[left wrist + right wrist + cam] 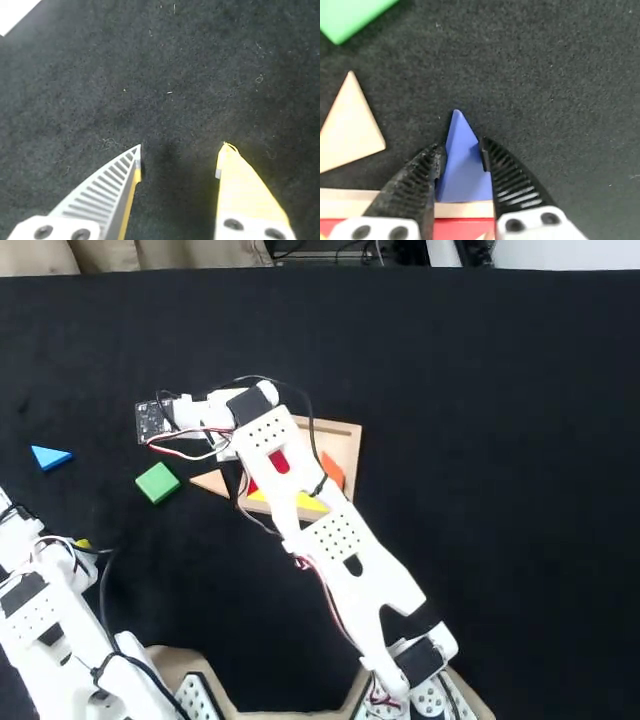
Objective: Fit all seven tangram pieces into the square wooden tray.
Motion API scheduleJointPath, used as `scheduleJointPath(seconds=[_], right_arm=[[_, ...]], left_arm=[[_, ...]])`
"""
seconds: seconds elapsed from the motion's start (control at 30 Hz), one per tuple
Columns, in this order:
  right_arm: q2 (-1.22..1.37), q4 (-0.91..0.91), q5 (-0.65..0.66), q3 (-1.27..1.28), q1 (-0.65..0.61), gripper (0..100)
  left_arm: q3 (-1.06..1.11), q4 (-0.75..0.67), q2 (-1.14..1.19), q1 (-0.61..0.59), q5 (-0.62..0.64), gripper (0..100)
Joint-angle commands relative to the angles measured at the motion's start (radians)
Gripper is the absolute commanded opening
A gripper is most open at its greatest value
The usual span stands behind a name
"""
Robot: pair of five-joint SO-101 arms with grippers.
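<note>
Blue, the darker triangle [462, 172] sat clenched in the right gripper [461, 145], its base against the wooden tray [455, 209] rim (probably to lift it in). The left gripper [181, 146] hung spread and empty over the black cloth [175, 60].

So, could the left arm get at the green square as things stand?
Probably yes. The green square lies in the open, apart from the other pieces. The left gripper is open and holds nothing. The right gripper, shut on a blue piece, is beside the square, not over it.
</note>
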Motion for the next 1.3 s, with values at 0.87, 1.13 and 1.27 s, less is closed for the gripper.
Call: scheduleJointPath(seconds=[0.87,1.13,1.27], right_arm=[[-0.587,0.264,-0.262,0.174,0.153,1.1],[-0.978,0.262,-0.388,0.777,0.19,1.1],[-1.098,0.222,-0.379,1.053,0.207,1.1]], left_arm=[[-0.005,-0.017,-0.02,0.012,0.008,24],[-0.005,-0.017,-0.02,0.012,0.008,24],[-0.005,-0.017,-0.02,0.012,0.008,24]])
